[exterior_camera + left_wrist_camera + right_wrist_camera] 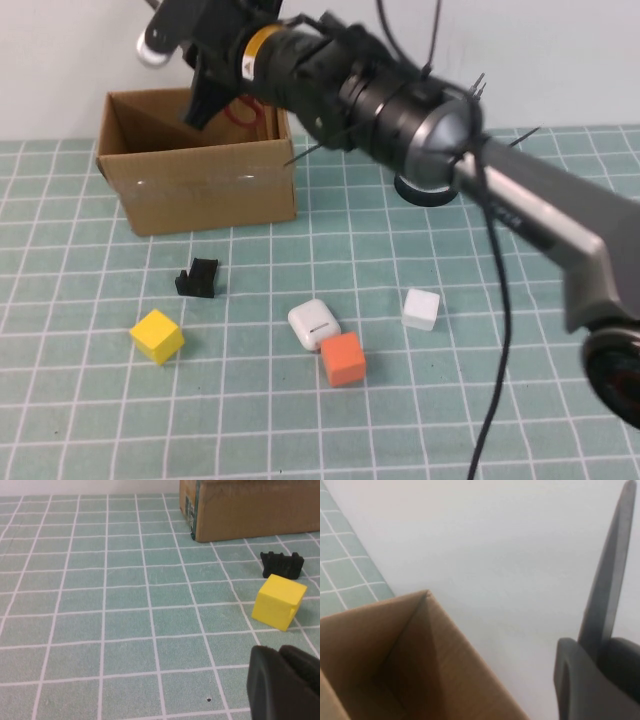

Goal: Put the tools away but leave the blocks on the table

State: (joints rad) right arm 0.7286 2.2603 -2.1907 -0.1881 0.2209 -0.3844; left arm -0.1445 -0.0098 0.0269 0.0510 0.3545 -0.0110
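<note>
Table (90, 420) carries everything; cardboard box (200, 195) sits near its far-left edge, open top up to take tools. Right arm reaches over the box so a drop lands inside; right gripper (205, 95) hangs above the opening, jaws clamped on a thin dark blade, likely the scissors (607, 585), red handles (245, 110) showing inside the box. Left gripper (282, 682) parked low near the yellow block (157, 335), jaws clenched, empty. Orange block (343, 359) and white block (421, 308) stay mid-table. Black clip (197, 279) lies in front of the box.
</note>
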